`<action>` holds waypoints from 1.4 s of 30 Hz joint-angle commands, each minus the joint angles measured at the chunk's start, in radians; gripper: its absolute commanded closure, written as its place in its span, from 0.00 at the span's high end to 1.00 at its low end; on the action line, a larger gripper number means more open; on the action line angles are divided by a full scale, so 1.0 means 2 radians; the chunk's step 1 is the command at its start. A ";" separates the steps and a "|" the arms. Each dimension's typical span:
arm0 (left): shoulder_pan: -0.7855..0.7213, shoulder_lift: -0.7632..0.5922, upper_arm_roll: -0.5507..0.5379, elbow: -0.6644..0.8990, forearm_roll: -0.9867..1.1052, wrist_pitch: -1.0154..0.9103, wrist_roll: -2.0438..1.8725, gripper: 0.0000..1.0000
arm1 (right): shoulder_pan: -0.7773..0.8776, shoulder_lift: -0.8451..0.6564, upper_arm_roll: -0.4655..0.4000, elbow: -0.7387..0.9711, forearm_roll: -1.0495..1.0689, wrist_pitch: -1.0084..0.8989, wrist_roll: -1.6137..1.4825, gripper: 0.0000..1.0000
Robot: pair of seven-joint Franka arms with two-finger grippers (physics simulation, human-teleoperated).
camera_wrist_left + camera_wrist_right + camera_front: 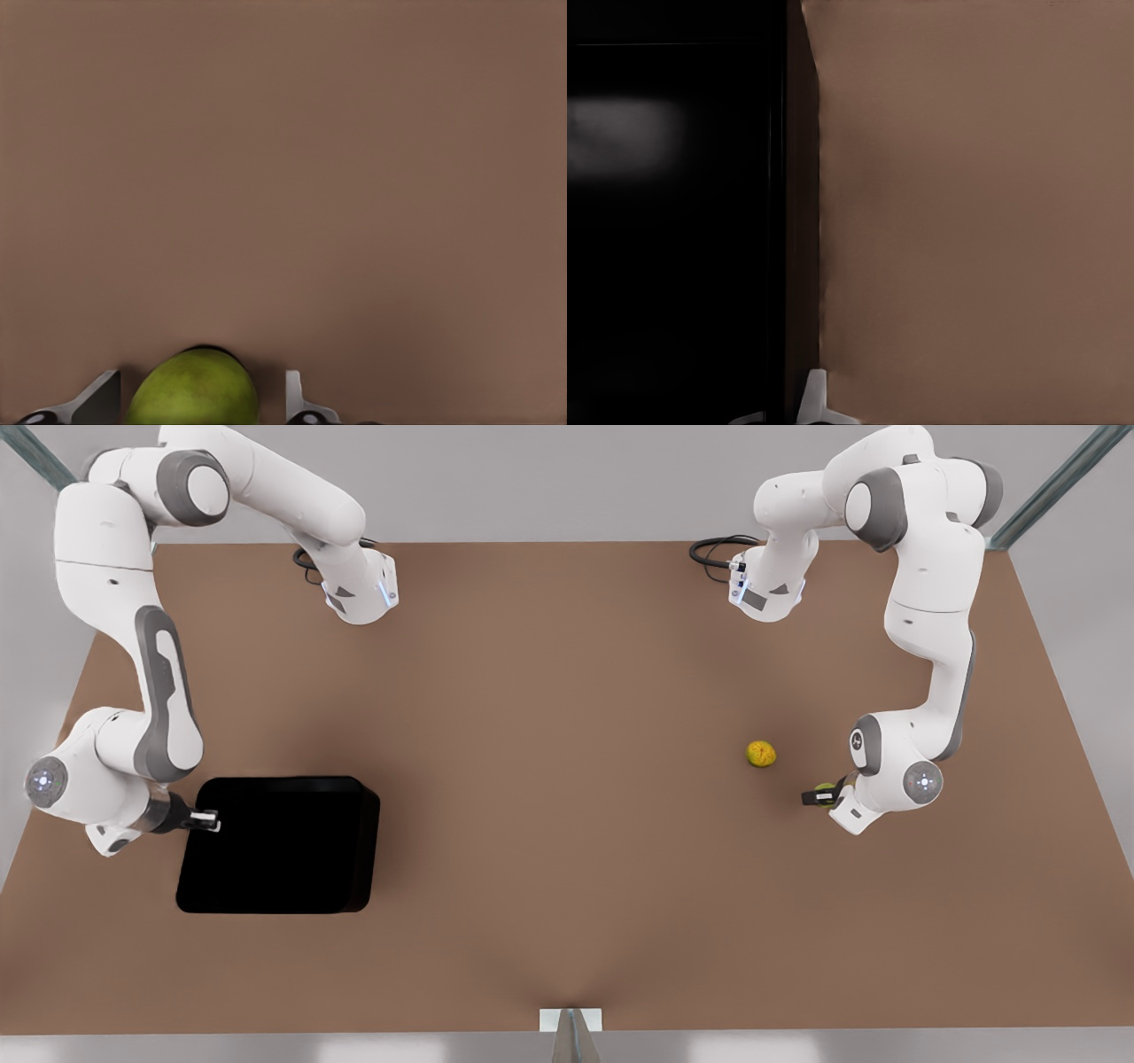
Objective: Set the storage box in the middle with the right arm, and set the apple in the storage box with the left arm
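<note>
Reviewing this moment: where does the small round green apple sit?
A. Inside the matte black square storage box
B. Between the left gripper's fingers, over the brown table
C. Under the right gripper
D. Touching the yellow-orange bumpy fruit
B: the left wrist view shows the small round green apple between the left gripper's fingers, far from the matte black square storage box.

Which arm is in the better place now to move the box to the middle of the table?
The right arm: its tool is at the box edge. The left tool is around the apple.
</note>
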 commanded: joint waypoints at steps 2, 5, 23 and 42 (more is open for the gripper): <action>0.000 0.000 0.001 0.000 0.000 0.000 0.000 0.77 | 0.030 -0.001 0.001 0.000 0.009 -0.001 0.026 0.21; 0.000 0.000 0.000 0.000 0.000 0.000 0.000 0.76 | 0.101 -0.010 0.002 0.007 0.028 -0.007 0.086 0.21; 0.000 -0.001 0.001 0.000 0.000 0.000 -0.001 0.70 | 0.399 0.063 -0.003 0.110 0.077 -0.041 0.368 0.21; -0.003 0.000 0.001 0.000 0.000 -0.001 -0.003 0.66 | 0.083 -0.189 -0.008 0.067 0.018 -0.288 0.092 1.00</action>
